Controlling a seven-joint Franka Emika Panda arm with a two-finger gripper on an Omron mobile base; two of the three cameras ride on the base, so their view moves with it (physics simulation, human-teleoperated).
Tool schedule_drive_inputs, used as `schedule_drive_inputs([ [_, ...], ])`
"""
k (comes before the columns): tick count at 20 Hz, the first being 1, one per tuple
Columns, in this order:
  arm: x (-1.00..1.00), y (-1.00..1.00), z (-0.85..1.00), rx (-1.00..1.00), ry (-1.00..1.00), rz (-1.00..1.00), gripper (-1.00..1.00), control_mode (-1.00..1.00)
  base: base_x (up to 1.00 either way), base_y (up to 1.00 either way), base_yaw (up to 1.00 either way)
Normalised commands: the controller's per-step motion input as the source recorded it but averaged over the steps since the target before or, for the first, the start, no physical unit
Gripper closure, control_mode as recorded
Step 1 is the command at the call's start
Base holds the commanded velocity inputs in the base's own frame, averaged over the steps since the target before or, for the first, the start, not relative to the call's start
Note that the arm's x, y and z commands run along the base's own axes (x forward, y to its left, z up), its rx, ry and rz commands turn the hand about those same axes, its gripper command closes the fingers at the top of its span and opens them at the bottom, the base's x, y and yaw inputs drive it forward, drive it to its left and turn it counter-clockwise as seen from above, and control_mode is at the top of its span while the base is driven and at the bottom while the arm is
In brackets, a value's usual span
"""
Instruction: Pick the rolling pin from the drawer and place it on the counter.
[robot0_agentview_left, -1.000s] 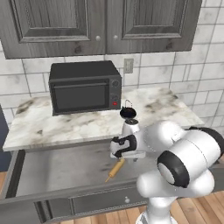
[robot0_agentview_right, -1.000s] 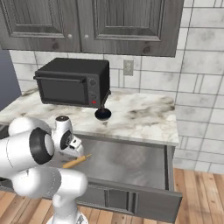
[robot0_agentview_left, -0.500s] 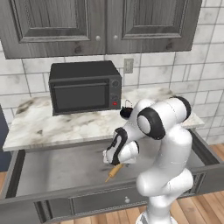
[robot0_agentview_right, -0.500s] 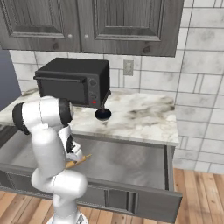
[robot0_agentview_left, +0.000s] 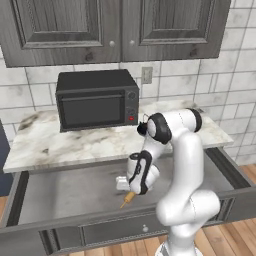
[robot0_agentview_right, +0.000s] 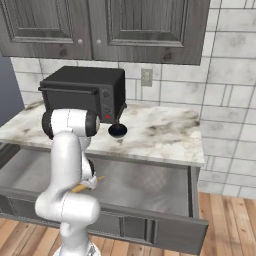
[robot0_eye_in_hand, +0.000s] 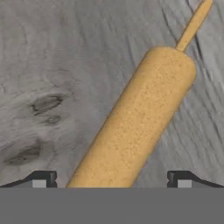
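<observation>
While the hand is reaching down into the open drawer, its fingertips are standing spread on either side of the rolling pin, which is lying on the grey drawer floor. The step appears to be the grasp itself: next the fingers would need to be pressing in on the barrel, then lifting it toward the tabletop. The hand view is showing the pin centred between the tips; the left base view is showing just one handle end poking out below the hand.

Dark grey wood-grain upper cabinets hung above a white tiled wall — an outlet set in it. Wooden plank floor lay below.
</observation>
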Motion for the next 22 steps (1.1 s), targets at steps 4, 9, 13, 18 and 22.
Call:
schedule_drive_inputs([
  [4, 0.24, 0.1, -0.48, 0.0, 0.0, -0.02, -1.0, -1.0, 0.0, 0.0, 0.0],
  [9, -0.09, 0.0, -0.36, 0.0, -0.02, -0.01, 1.0, -1.0, 0.0, 0.0, 0.0],
  [13, -0.4, -0.2, -0.03, 0.07, -0.12, -0.01, 1.0, -1.0, 0.0, 0.0, 0.0],
  [18, -0.41, -0.27, 0.46, 0.2, -0.12, -0.03, 1.0, -1.0, 0.0, 0.0, 0.0],
  [22, -0.12, -0.03, 1.0, 0.17, -0.13, -0.09, 1.0, -1.0, 0.0, 0.0, 0.0],
])
